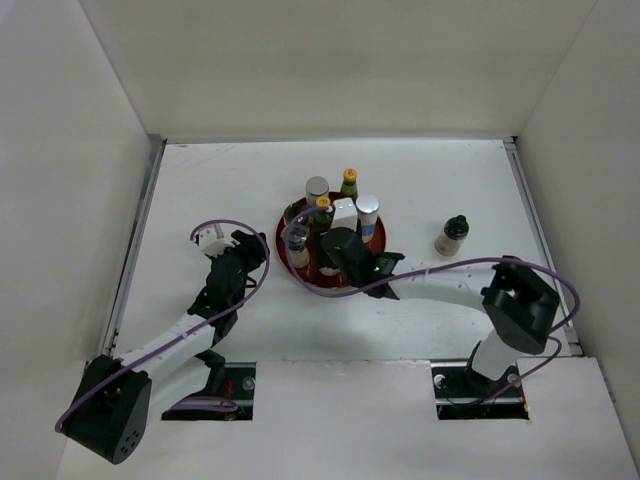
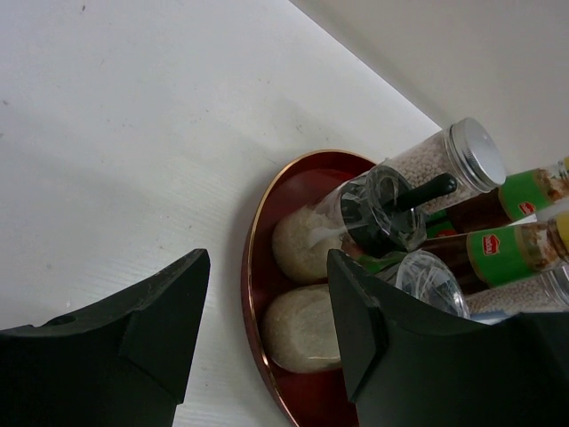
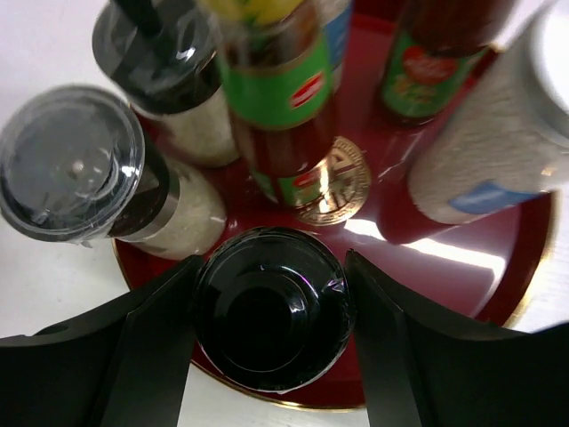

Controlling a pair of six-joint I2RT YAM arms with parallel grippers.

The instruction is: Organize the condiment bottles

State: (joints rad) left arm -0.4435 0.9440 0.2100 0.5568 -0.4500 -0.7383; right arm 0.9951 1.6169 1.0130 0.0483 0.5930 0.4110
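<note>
Looking down, we see the right gripper (image 1: 335, 262) over the red tray (image 1: 281, 238), one squat jar (image 1: 452, 235) well apart. Left wrist: left gripper (image 2: 267, 294) spread, empty. Right wrist: it pinches a dark-capped jar (image 3: 271, 307) at the rim; set crooked, we fear it topples off.

We see a glossy red tray (image 3: 462, 258) with a shiny gold rim. The jars (image 3: 182, 209) are clear glass with dark glossy plastic caps, 1 under crinkled clear film. The jar (image 3: 271, 311) at the right end effector (image 3: 271, 264) has a smooth, shiny black cap; the end effector itself looks matt black plastic. 2 cylinders (image 2: 427, 165) carry brushed silver caps. 2 brown bottles (image 3: 284, 147) gleam, labels glossy. The tabletop (image 2: 133, 133) is matt white.
</note>
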